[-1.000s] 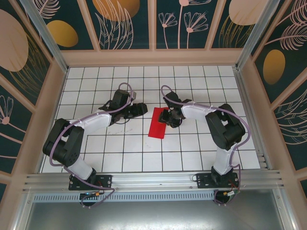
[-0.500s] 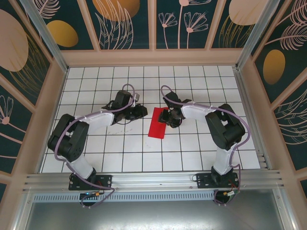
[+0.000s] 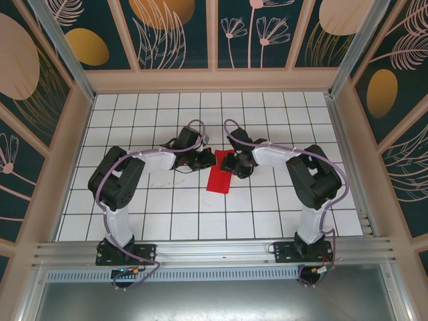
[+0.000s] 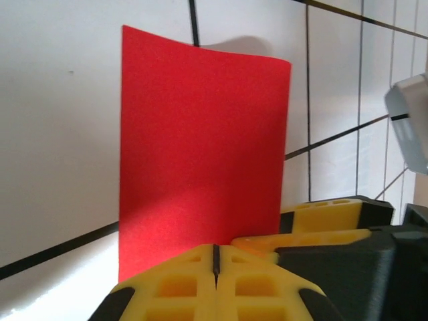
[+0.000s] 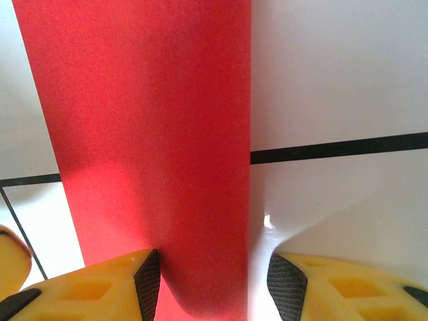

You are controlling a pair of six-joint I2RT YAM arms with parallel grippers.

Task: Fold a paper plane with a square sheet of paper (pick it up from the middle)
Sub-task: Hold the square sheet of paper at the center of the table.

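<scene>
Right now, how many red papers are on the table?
1. The red paper lies in the middle, between the left hand and the right hand; something small could be hidden under them.

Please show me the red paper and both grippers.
red paper [image 4: 200,147]: left wrist view, its middle.
left gripper [image 4: 215,257]: left wrist view, seam between shut jaws.
right gripper [image 5: 214,284]: right wrist view, gap between open jaws.

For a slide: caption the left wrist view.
Shut yellow fingers at the edge of a red paper sheet on a white tiled table.
</scene>
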